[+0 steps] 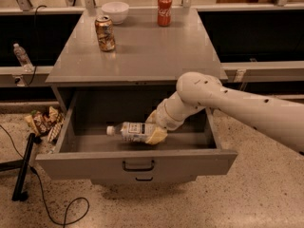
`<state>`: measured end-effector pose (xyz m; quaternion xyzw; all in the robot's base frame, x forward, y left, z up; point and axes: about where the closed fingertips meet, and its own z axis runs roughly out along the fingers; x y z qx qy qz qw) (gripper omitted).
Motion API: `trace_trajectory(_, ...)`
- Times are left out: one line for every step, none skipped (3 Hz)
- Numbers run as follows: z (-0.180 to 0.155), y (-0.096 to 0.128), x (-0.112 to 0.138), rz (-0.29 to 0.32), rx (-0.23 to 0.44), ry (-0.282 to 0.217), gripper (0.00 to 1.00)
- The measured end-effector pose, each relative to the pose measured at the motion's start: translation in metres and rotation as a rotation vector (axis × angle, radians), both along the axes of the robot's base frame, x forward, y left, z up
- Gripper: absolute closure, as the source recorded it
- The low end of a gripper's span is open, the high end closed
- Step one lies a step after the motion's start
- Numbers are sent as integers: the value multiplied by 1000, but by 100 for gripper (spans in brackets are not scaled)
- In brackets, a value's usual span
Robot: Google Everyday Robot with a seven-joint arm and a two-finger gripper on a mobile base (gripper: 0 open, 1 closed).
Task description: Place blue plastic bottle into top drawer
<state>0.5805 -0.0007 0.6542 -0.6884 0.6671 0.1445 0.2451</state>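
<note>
Letting go of the blue plastic bottle (130,131) at its base, the gripper (155,127) sits inside the open top drawer (137,157); the white cap (110,130) points to 9 o'clock.

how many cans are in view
2. A gold can sits back left on the desk, a red can at its back edge. The end effector is letting go of the bottle in the drawer.

arm: stretched down-left | tool (153,127): low, letting go of blue plastic bottle (130,131)
</note>
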Motion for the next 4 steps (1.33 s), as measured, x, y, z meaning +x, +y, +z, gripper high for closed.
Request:
trace_trajectory(-4,1,0,-22,-1,-10,32)
trace_trajectory(-4,-1,3,-35,-25,-21,50)
trace_trajectory(5,-5,7,-88,-57,-11,30)
trace_trajectory(20,-13,10,-139,-54,-7,45)
